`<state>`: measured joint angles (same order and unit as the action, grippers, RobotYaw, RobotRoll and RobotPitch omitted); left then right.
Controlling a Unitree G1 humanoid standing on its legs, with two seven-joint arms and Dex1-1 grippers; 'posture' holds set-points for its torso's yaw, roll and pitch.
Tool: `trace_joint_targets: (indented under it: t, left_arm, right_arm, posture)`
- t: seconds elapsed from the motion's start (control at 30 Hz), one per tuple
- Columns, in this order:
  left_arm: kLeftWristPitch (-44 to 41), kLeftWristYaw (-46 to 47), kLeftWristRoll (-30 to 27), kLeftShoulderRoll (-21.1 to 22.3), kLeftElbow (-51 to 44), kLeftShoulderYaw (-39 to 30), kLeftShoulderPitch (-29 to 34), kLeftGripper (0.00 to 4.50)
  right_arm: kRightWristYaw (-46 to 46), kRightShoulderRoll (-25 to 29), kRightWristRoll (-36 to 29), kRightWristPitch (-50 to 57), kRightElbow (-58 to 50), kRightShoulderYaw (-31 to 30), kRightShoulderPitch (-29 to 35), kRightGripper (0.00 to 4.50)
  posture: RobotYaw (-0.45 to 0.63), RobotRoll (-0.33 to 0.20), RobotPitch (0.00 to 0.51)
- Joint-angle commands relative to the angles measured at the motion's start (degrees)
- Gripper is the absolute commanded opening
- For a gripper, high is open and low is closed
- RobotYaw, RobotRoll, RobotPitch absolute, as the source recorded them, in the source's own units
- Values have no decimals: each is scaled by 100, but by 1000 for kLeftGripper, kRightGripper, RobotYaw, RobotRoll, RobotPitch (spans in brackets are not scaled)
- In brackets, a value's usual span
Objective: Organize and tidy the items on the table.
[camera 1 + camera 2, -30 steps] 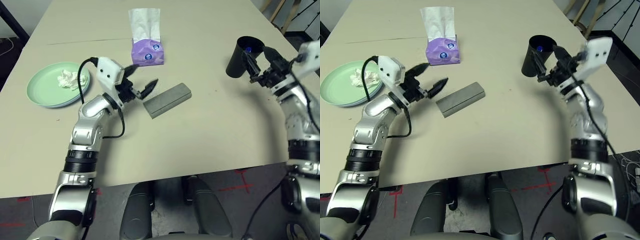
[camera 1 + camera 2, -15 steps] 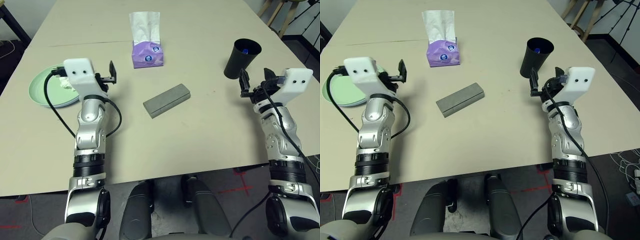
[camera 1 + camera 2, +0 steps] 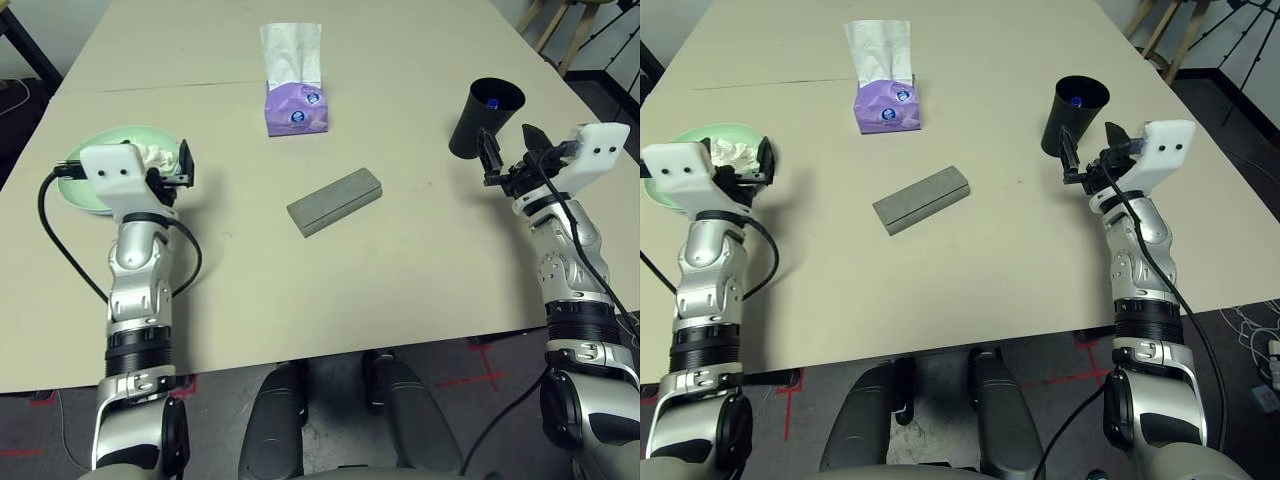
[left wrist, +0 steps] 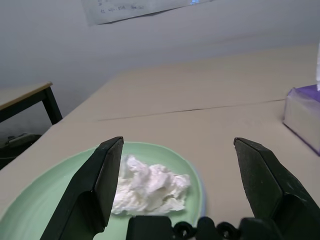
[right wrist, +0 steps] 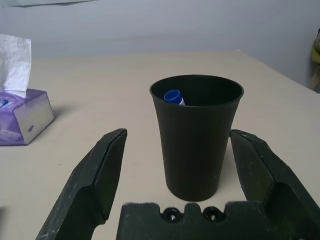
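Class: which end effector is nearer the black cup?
Right. The right end effector sits open just beside the black cup, facing it; the left end effector is across the table, by the pale green plate.

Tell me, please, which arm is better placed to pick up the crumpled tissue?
Left. Its open fingers face the crumpled tissue on the green plate; the right gripper faces the black cup.

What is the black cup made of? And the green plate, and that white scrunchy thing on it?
The black cup looks like matte plastic: thin rim, smooth dull walls. The pale green plate has a smooth, softly shiny surface, so plastic or melamine, though glazed ceramic is possible. The crumpled white tissue looks like soft paper, full of creases and folds.
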<state>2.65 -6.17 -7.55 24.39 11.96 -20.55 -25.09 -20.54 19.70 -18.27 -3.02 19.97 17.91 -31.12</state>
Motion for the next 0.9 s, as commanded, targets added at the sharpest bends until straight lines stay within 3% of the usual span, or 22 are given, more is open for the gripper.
trace_joint_targets:
  t: [0.03, 0.9]
  left_arm:
    - [65, -121, -119, 99, 118, -107, 147, 4500]
    - [-365, -591, -859, 193, 106, -366, 436, 4500]
  right_arm:
    - [58, 38, -19, 10, -67, 70, 164, 4480]
    - [381, 117, 72, -218, -254, 128, 244, 4480]
  posture:
    - [88, 0, 205]
    - [71, 0, 191]
